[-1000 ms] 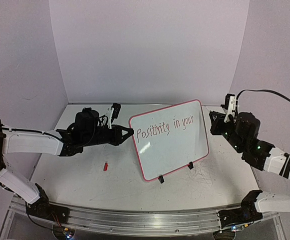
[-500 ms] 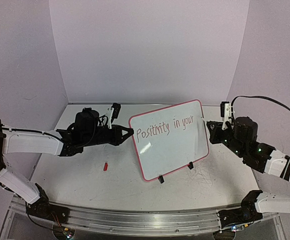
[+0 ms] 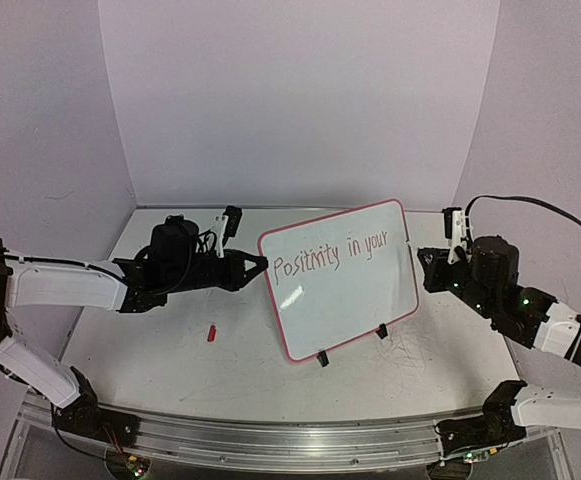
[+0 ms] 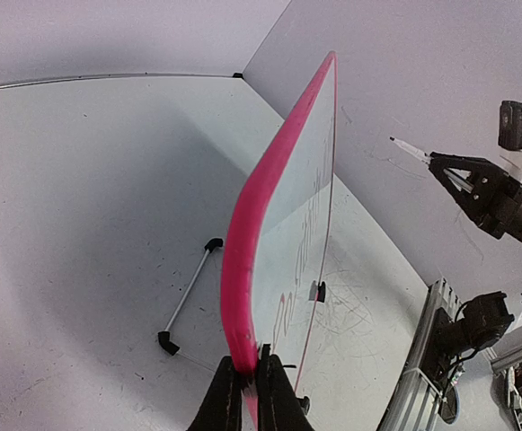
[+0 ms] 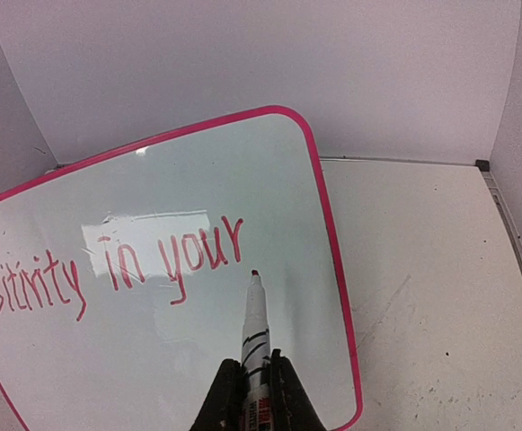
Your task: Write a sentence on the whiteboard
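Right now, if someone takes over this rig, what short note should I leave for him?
Left gripper: shut on the left edge of the whiteboard, steadying it on its feet.
Right gripper: shut on a red-tipped marker, tip just right of "your", apparently just off the board.
Done: "Positivity in your" is written.
Left: finish the sentence on the bare space below.

The left arm (image 3: 60,285) and right arm (image 3: 560,328) have white shells between black joints. A black cable (image 3: 540,205) arcs off the right one, where small green lights (image 3: 523,300) glow. The left gripper (image 4: 250,375) and right gripper (image 5: 253,377) are black and tapered.
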`<act>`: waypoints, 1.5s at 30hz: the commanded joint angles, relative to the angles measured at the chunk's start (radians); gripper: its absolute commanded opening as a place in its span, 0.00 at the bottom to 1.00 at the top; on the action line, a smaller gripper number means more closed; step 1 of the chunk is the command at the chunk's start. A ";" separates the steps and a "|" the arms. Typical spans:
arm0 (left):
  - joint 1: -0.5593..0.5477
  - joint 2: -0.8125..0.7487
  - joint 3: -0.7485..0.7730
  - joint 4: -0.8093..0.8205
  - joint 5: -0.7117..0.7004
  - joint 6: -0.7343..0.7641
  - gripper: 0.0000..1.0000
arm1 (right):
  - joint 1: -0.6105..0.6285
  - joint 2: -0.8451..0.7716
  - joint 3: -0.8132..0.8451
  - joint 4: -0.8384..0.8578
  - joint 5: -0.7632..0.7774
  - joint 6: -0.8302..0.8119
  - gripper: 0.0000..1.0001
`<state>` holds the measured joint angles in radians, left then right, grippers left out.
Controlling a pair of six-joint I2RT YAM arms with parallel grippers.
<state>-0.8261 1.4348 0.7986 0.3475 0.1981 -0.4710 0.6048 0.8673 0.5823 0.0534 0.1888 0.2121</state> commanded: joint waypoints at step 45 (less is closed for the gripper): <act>0.002 0.027 0.036 -0.021 -0.069 0.040 0.00 | 0.544 0.518 0.145 0.311 -0.037 -0.064 0.00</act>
<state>-0.8274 1.4433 0.8062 0.3486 0.1885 -0.4713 1.1311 1.3358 0.6655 0.2751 0.0810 0.1539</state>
